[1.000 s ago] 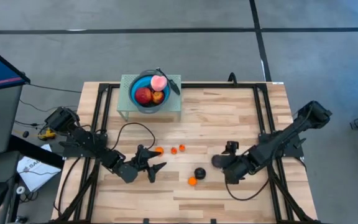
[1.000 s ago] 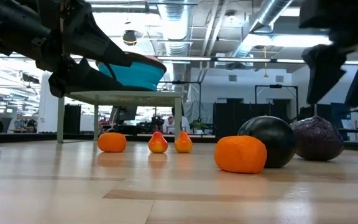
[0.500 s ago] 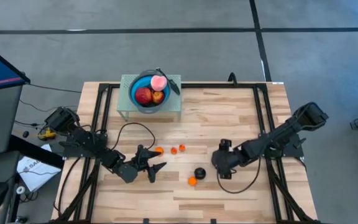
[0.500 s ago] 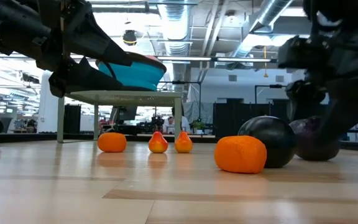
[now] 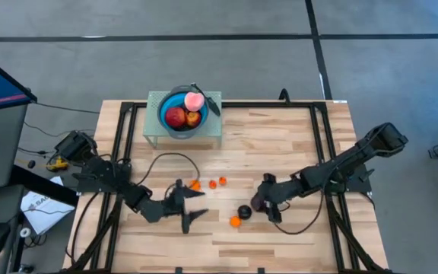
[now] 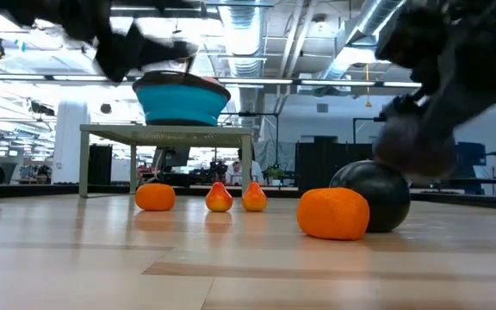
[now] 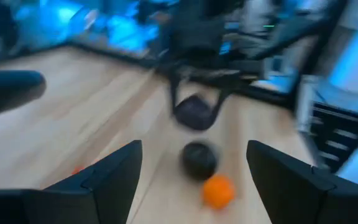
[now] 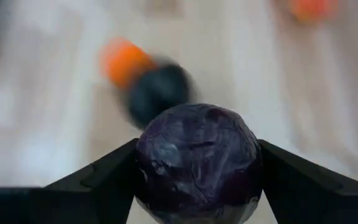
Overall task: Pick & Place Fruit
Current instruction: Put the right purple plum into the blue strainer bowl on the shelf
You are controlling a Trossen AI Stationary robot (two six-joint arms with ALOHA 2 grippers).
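The right gripper [image 5: 258,202] pinches a dark purple cabbage [image 8: 197,162] between its fingers [image 8: 114,177]; in the low view the cabbage [image 6: 416,146] hangs clear of the worktop [image 5: 280,144], just above a black plum [image 6: 377,196] that rests on the wood. In the high view that resting plum [image 5: 244,211] lies at 9 o'clock from the right gripper, with a tiny orange [image 5: 236,222] just beside it at 7 o'clock.

Three more small orange fruits [image 5: 212,183] sit in a row near the worktop's middle. The left gripper [image 5: 191,204] hovers close to them at 7 o'clock, its fingers [image 7: 114,174] spread wide and holding nothing.

At 12 o'clock on the worktop, a blue bowl [image 5: 167,103] stands on a small pale green stand [image 5: 215,129], with a red apple [image 5: 175,116], a pink peach [image 5: 194,100] and another small fruit inside.

No readable writing or brand marks show anywhere.
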